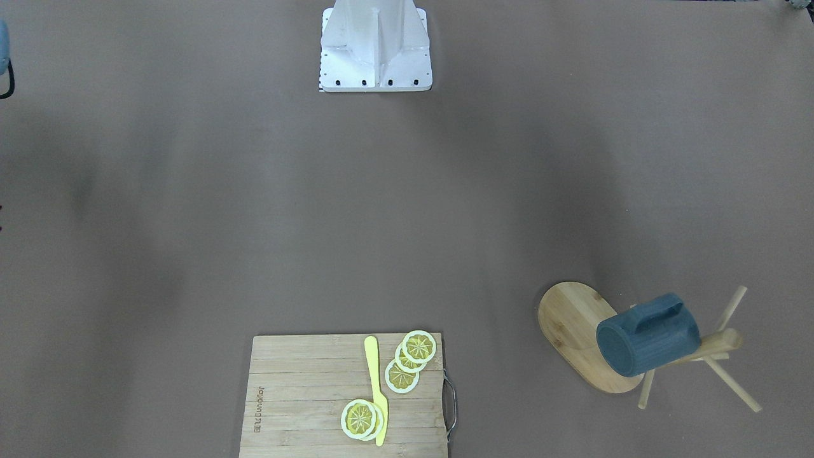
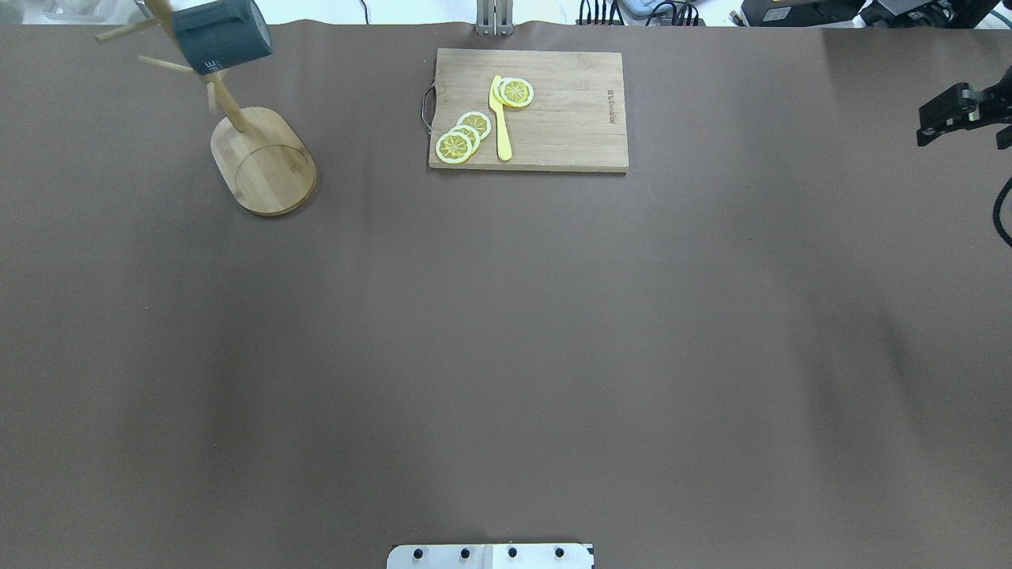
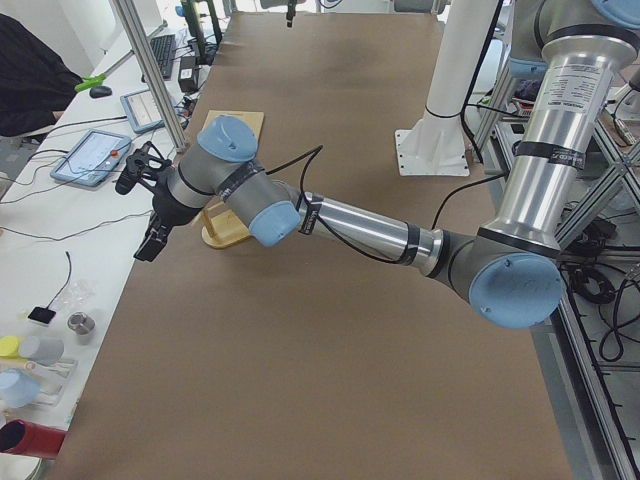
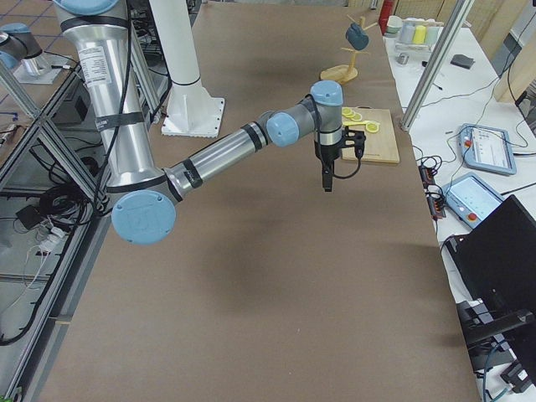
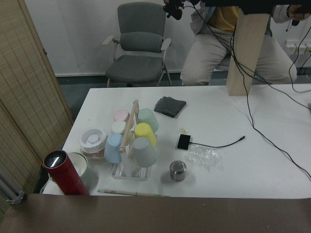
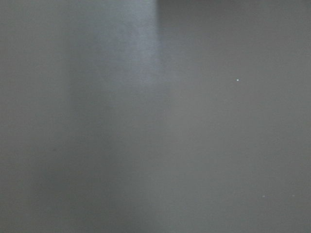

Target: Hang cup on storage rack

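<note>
- The cup [image 1: 648, 342], dark slate-blue, sits high on the rack [image 1: 568, 316], clear of the bench [image 2: 506, 356].
- It lies tilted on its side. In the front-facing view its round bottom faces the camera and its loop handle is uppermost.
- A bit of white lettering shows on its side in the overhead view. Which peg carries it cannot be made out.
- The rack is light bamboo with an oval base, a round post and thin pegs. It stands at the bench's far corner on the robot's left.
- The left pincer [image 3: 148, 243] hangs over the bench's left edge, well apart from the cup and holding nothing. It is spread wide open.
- The right pincer [image 4: 327, 180] points down above bare bench and holds nothing. I cannot tell how wide it stands.
- A wooden cutting board [image 2: 569, 111] lies at the far edge, bearing lemon slices [image 2: 462, 136] and a yellow knife [image 2: 500, 118].
- The bench is covered in plain brown.
- Beyond it stands a white side table [image 5: 233, 126] with pastel cups [image 5: 141, 138], a red flask [image 5: 63, 172] and a grey chair [image 5: 141, 43].
</note>
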You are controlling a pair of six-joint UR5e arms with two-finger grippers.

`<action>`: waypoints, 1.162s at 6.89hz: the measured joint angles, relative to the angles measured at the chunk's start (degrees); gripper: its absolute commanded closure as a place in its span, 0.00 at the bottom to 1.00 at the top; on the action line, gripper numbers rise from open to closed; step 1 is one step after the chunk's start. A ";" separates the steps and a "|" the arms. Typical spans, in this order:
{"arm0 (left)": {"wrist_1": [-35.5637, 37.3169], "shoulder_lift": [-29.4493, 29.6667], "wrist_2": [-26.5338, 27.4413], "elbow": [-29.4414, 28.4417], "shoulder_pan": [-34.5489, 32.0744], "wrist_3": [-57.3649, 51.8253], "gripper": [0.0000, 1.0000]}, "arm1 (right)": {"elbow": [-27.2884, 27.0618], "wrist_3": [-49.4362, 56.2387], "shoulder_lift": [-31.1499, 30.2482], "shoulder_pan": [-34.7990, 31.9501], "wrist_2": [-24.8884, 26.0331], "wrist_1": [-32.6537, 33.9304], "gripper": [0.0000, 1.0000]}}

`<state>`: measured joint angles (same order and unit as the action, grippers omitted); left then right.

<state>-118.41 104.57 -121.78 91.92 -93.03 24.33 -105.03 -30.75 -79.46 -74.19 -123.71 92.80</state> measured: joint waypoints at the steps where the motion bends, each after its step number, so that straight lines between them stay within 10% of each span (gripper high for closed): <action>1: 3.53 -0.92 -2.59 0.14 -0.23 -3.24 0.02 | 2.92 6.11 -0.56 -3.58 -1.45 -0.13 0.00; 8: 29.13 -4.94 -11.26 -0.59 -0.13 -24.04 0.02 | 8.27 25.22 -8.91 -15.85 -5.65 -0.11 0.00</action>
<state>-89.28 99.64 -133.04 91.34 -93.16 0.29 -96.76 -5.54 -88.37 -90.04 -129.35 92.69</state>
